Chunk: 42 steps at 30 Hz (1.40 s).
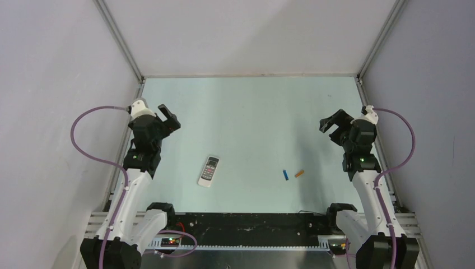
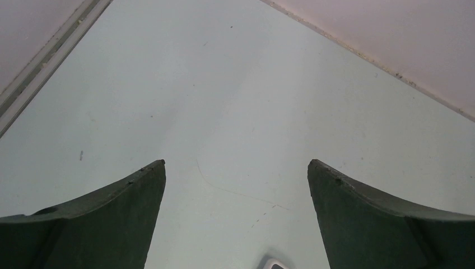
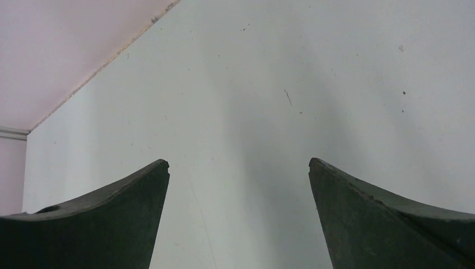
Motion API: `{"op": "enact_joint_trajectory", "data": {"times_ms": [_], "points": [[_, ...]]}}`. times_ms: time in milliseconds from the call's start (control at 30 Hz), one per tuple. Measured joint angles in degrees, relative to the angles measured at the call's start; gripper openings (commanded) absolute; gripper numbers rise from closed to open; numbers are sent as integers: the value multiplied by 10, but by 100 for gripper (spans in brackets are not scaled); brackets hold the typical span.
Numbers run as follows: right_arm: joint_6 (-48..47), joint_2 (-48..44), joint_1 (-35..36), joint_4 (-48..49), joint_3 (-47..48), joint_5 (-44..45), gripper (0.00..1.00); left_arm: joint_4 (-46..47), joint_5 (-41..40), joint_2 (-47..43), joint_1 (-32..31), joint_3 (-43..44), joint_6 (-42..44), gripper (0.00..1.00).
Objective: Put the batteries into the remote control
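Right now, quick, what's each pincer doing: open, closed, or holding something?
Left pincer: open, holding nothing.
Right pincer: open, holding nothing.

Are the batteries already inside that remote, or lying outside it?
Outside. The blue battery and orange battery lie on the table, apart from the remote.

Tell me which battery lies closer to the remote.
The blue battery; it lies left of the orange battery, toward the remote control.

The remote control [image 1: 209, 171] lies face up, left of the blue battery [image 1: 285, 175] and orange battery [image 1: 299, 173].
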Motion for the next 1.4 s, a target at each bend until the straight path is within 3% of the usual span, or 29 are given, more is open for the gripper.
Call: {"op": "enact_joint_trajectory", "data": {"times_ms": [267, 600, 867, 1100, 1400], "points": [[27, 4, 0, -23, -8, 9, 99, -10, -16, -3, 2, 0, -2, 100], [49, -12, 34, -75, -42, 27, 99, -14, 45, 48, -18, 0, 19, 100], [60, -14, 120, -99, -45, 59, 99, -68, 114, 147, -145, 1, 14, 96], [79, -10, 156, -110, -57, 74, 99, -90, 116, 164, -275, -29, -15, 96], [95, 2, 167, -116, -57, 88, 100, -109, 67, 203, -298, -86, -41, 97]]}}
